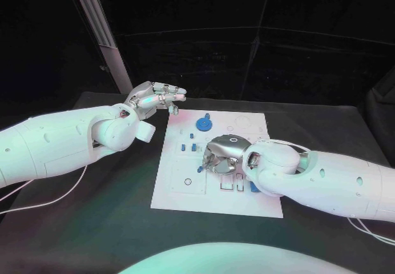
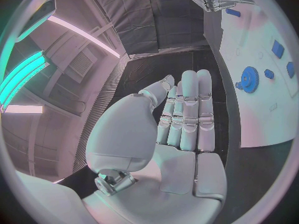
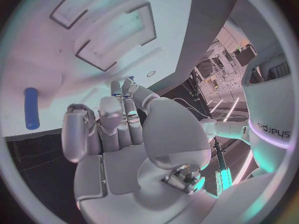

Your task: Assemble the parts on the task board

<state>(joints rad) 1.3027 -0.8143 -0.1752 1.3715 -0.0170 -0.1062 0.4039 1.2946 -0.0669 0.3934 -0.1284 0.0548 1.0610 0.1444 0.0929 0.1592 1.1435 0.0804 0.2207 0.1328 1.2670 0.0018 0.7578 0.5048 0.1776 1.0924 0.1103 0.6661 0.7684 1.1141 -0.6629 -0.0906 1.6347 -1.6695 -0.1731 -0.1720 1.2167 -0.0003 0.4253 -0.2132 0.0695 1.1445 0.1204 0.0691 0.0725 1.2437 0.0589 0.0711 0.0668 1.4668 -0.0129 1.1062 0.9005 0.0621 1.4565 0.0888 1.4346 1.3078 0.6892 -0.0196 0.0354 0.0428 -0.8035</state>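
Note:
The white task board (image 1: 185, 197) lies in the middle of the black table. A blue gear (image 1: 202, 122) (image 2: 249, 79) stands near its far edge, with small blue parts (image 1: 188, 147) (image 2: 278, 49) in front of it. My right hand (image 1: 222, 158) (image 3: 124, 134) hangs over the board's middle, fingers curled down. Its thumb and a fingertip meet on a small blue part (image 1: 200, 169) (image 3: 130, 78) above the board. A blue peg (image 3: 31, 108) lies on the board beside that hand. My left hand (image 1: 156, 97) (image 2: 181, 119) is raised past the board's far left corner, fingers straight, holding nothing.
Rectangular recesses (image 3: 115, 32) are sunk into the board near my right hand. Cables (image 1: 49, 200) trail over the table on the left and at the right front (image 1: 366, 231). A pale post (image 1: 111, 51) rises behind the left hand.

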